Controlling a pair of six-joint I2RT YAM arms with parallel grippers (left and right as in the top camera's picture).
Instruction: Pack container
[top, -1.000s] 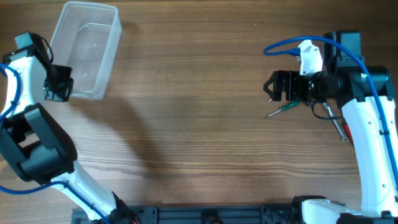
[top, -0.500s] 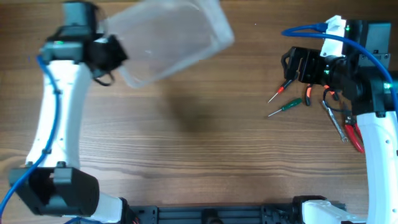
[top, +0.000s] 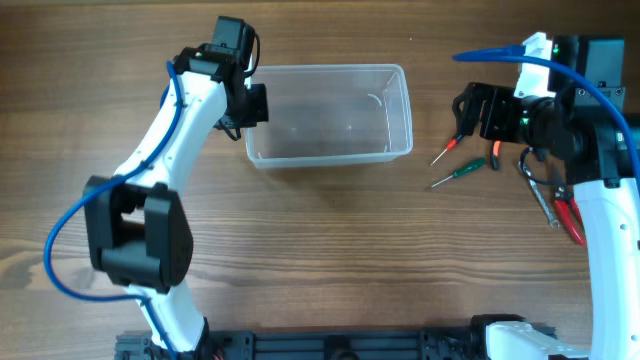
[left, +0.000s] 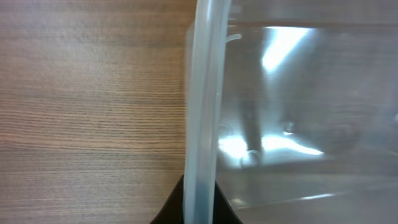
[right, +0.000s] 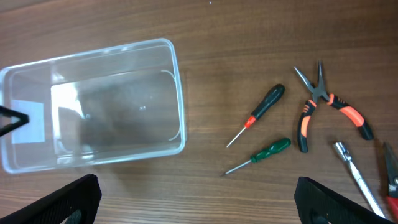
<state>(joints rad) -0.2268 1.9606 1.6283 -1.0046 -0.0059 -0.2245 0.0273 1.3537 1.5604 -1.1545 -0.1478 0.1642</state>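
The clear plastic container (top: 330, 120) lies open side up at the back middle of the table, with nothing in it. My left gripper (top: 250, 103) is shut on its left rim. In the left wrist view the rim (left: 202, 93) runs between the dark fingers (left: 199, 208). My right gripper (top: 468, 110) is open and empty, held above the table just right of the container. Its view shows the container (right: 180, 106) at the left and both fingertips wide apart (right: 199, 202).
Hand tools lie right of the container: a black-and-red screwdriver (right: 261, 109), a green screwdriver (right: 264, 152), orange-handled needle-nose pliers (right: 323, 102), and a silver tool (right: 351, 165). Red-handled pliers (top: 572, 220) lie at the far right.
My left arm swung the container from the far left corner to the back middle of the table. My right gripper moved back and slightly right, uncovering the screwdrivers.
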